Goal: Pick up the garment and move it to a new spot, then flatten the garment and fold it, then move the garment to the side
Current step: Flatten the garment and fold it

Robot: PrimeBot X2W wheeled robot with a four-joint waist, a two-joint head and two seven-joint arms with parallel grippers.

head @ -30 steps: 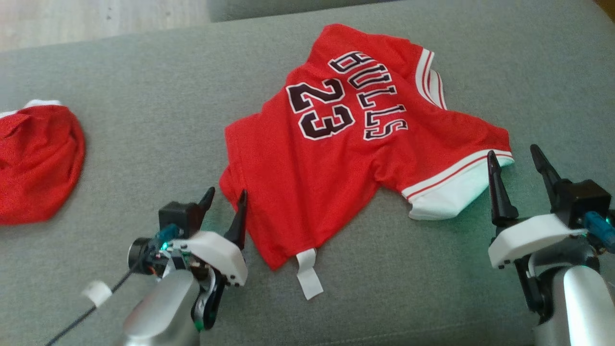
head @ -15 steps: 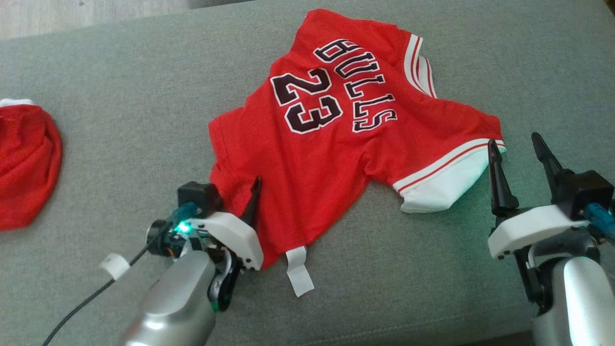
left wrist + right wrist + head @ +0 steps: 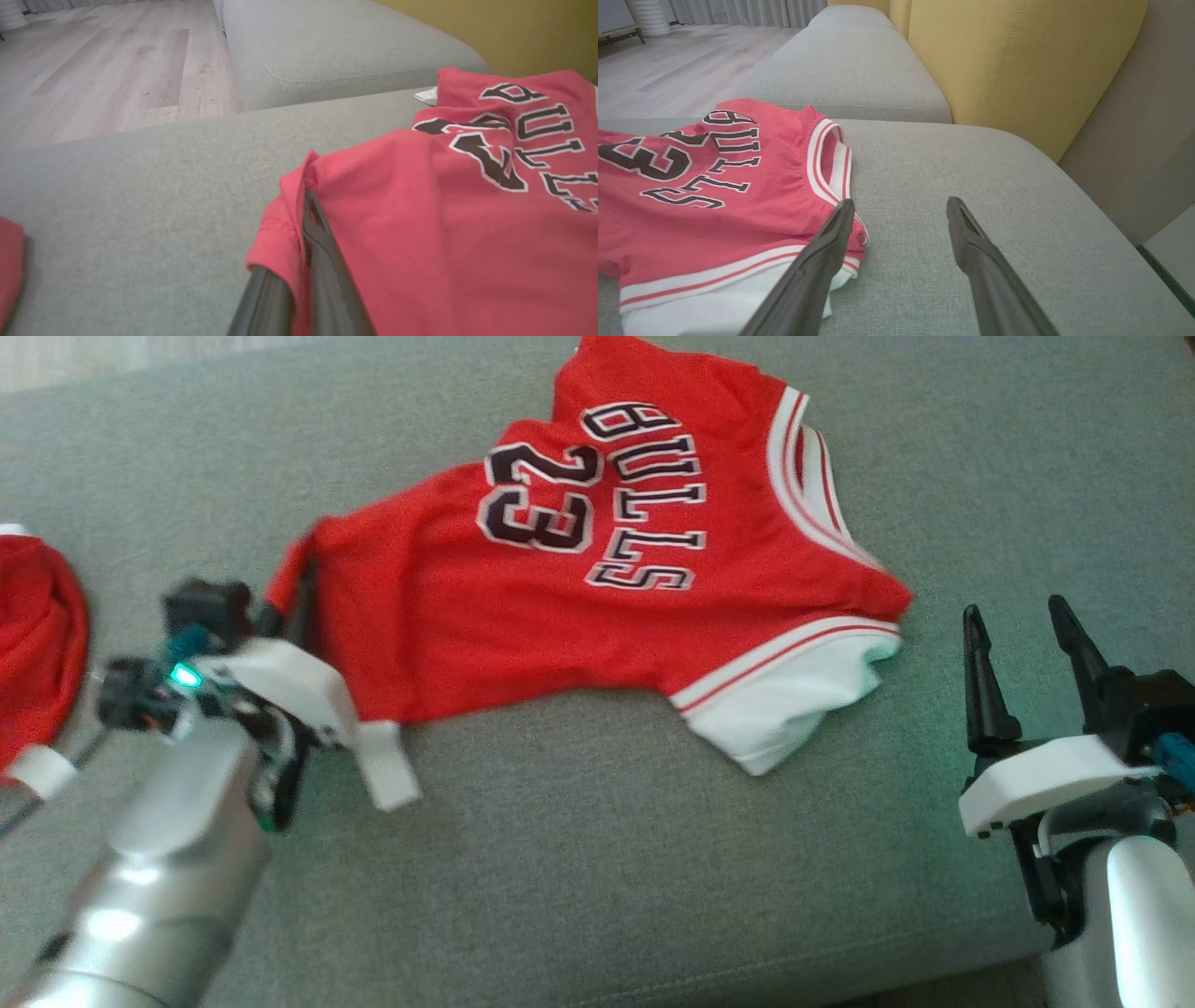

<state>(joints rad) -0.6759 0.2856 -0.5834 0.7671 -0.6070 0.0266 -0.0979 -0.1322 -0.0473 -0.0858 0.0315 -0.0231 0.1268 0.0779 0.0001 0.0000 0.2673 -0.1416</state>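
The red jersey (image 3: 579, 607) lies printed side up on the grey cushion (image 3: 597, 859), spread from the cushion's middle toward its far edge, the black "23" and "BULLS" lettering reading sideways from the robot's side. Toward the cushion's left, the left gripper (image 3: 297, 581) has its two dark fingers pressed together on the jersey's hem corner. In the left wrist view the red cloth (image 3: 444, 242) is bunched there and folded over one finger (image 3: 266, 298) of that gripper (image 3: 301, 224), while the other lies on top. A white tag (image 3: 387, 765) hangs from the hem onto the cushion just by that gripper's white housing. At the cushion's right, near its front edge, the right gripper (image 3: 1016, 609) stands with its fingers spread wide and nothing between them. In the right wrist view one finger (image 3: 822, 252) crosses the jersey's white sleeve band (image 3: 719, 308) — whether it touches the cloth cannot be told — and the other stands over bare cushion (image 3: 948, 154). At the cushion's far left edge lies a second red garment (image 3: 37, 644), well apart from the jersey. Beyond the cushion, a yellow backrest (image 3: 1017, 60) rises on the right and a pale wooden floor (image 3: 93, 70) shows on the left.
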